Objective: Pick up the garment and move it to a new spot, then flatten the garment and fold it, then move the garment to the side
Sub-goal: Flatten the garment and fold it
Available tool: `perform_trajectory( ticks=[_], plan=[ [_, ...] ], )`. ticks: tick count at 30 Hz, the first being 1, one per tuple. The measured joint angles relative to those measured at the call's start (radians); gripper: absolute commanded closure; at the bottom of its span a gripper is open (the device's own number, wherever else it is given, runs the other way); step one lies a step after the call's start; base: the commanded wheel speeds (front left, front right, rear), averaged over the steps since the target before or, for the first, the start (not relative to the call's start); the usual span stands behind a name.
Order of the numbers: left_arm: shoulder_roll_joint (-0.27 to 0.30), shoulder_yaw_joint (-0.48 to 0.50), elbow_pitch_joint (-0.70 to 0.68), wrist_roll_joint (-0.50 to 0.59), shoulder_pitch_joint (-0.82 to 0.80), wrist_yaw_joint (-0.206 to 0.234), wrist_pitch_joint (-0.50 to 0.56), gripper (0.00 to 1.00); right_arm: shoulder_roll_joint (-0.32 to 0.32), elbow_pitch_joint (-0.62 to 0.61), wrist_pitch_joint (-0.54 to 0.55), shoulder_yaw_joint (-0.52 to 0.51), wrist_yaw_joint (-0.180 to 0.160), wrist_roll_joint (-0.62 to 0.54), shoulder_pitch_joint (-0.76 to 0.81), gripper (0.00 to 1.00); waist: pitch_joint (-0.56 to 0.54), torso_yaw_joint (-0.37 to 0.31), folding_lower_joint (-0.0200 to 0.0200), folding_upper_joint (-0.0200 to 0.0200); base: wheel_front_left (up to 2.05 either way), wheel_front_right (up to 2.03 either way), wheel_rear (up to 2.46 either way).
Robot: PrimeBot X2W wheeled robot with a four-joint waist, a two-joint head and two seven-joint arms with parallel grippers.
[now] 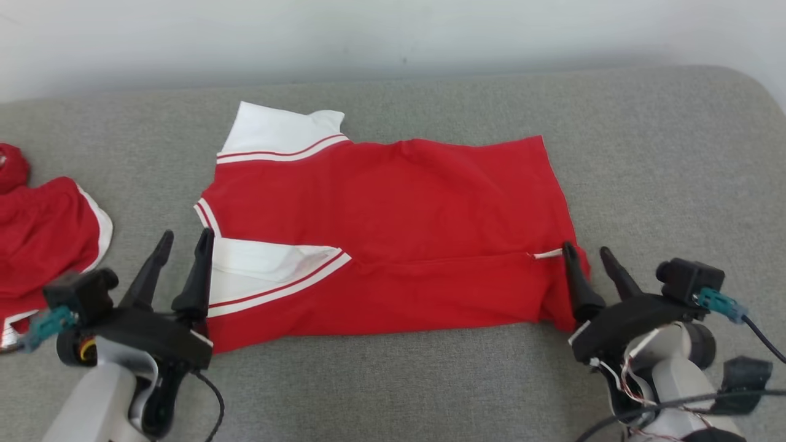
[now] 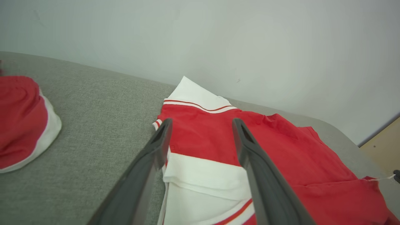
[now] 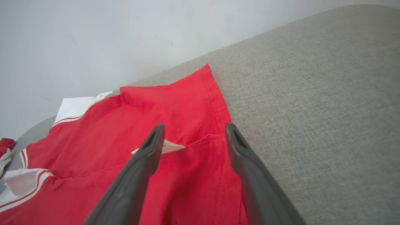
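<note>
Grey cushion (image 1: pixel 645 153) bears the garment (image 1: pixel 399 221); a red cloth (image 1: pixel 43 227) lies apart, leftward.

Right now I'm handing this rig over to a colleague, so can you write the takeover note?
Left gripper: jaws open, empty, at the sleeve end of the red garment.
Right gripper: jaws open, empty, at its hem end.
The garment lies flat on the grey cushion, its near long edge folded over toward the middle.
Left to do: finish folding, then move it to the side.
A second red garment lies at the left.
</note>
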Motion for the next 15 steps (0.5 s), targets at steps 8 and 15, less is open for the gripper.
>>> perform_trajectory(
  ticks=[8, 15],
  plan=[
    [-0.012, 0.01, -0.027, 0.008, 0.104, 0.006, -0.039, 0.0, -0.035, -0.054, -0.045, -0.006, 0.0, -0.053, 0.099, 0.0, -0.034, 0.025, -0.0001, 0.0, 0.0, 0.0, 0.0],
    [-0.024, 0.012, -0.072, 0.017, 0.181, 0.027, -0.047, 0.0, -0.026, -0.1, -0.022, -0.032, 0.0, -0.101, 0.165, 0.0, -0.028, 0.037, -0.0001, -0.0001, 0.0, 0.0, 0.0]
  ],
)
